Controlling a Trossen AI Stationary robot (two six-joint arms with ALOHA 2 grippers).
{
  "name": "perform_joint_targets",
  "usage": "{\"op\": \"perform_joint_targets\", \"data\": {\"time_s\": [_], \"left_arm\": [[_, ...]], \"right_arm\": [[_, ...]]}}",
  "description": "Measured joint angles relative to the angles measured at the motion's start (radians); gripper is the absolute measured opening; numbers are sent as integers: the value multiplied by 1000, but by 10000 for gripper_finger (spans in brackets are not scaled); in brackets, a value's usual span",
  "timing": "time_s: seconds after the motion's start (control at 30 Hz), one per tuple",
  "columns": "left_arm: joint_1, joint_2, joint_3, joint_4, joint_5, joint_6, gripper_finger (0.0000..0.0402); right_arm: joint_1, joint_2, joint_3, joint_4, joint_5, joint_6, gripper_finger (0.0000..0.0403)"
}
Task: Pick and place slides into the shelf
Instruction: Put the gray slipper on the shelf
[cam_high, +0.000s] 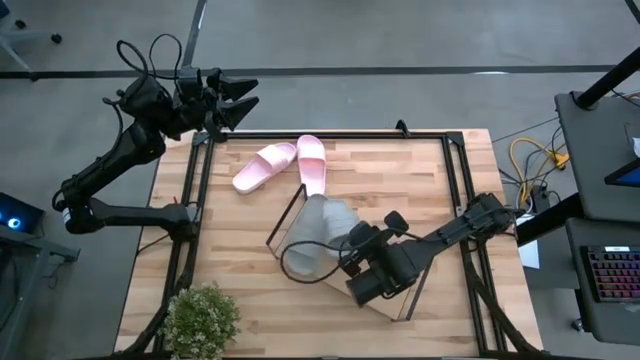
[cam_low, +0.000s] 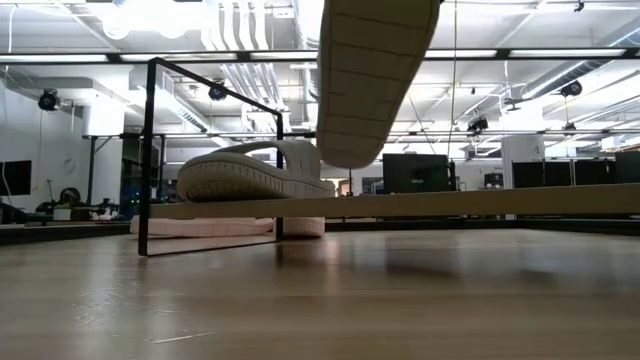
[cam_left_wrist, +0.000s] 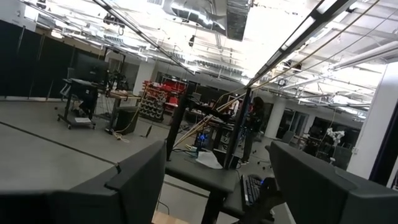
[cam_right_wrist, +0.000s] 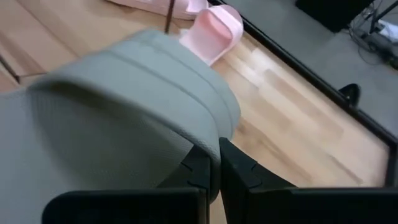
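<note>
At the far left corner of the worktop (cam_high: 440, 180), the left gripper (cam_high: 243, 100) hangs in the air with its jaws spread wide and nothing between them; its wrist view looks out over the room past the two dark fingers (cam_left_wrist: 140, 180). Just right of it, near the far edge, two pink slides (cam_high: 265, 166) lie on the bare wood: one slanted, the other (cam_high: 311, 163) pointing toward the far edge, their far ends close together. Nearer the middle, the shelf (cam_high: 330, 285) sits askew on the worktop, its thin dark wire frame (cam_low: 148, 160) standing at its left end in the low view. One grey slide (cam_low: 255, 176) rests on the shelf board, sole down. A second grey slide (cam_high: 325, 222) is held above it, its ribbed sole (cam_low: 372, 70) hanging down into the low view, clear of the board. The right gripper (cam_right_wrist: 214, 171) reaches in from the worktop's right edge, and its jaws are closed tight on that grey slide's wide strap (cam_right_wrist: 124, 93), the fingertips nearly meeting. A potted plant (cam_high: 200, 318) stands at the near left corner.
</note>
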Motion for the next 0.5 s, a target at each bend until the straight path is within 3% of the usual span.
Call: {"op": "perform_joint_targets", "data": {"time_s": [0.2, 0.5], "left_arm": [[0, 0, 0, -2, 0, 0, 272], [0, -2, 0, -9, 0, -2, 272]], "right_arm": [[18, -1, -66, 3, 59, -11, 8], [28, -74, -218, -5, 48, 34, 8]]}}
